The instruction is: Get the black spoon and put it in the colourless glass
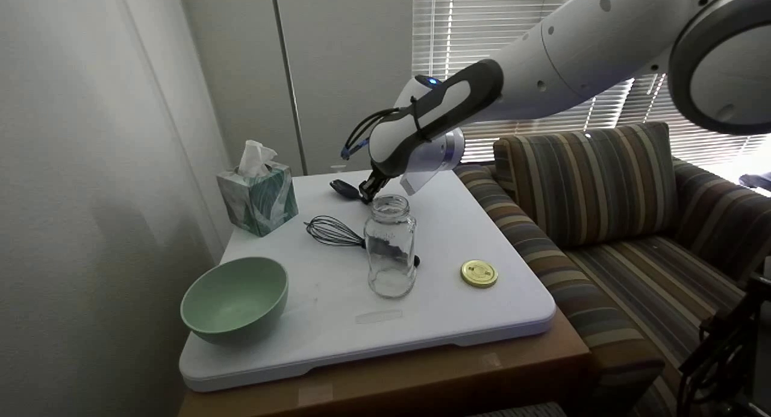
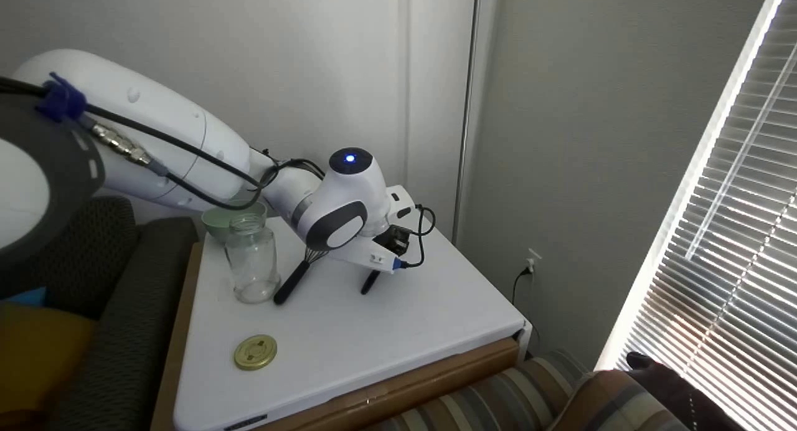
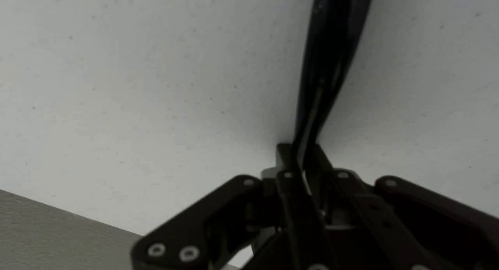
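1. Gripper (image 3: 303, 151) pinched tight on spoon (image 3: 327, 67), low at table (image 2: 405, 325); being slim, spoon could swivel on lifting.
2. Glass (image 2: 252, 263) upright beside whisk (image 2: 295, 279); spoon entering tilted could knock it over.

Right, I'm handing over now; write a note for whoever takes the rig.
Gripper: shut on the black spoon at a narrow stretch.
Spoon: on or just over the tabletop; can't tell which.
Colourless glass: upright, mouth open, with the whisk beside it and the gold lid lying apart.
Done: spoon gripped.
Left: lift it, carry it to the glass, lower it in, release.
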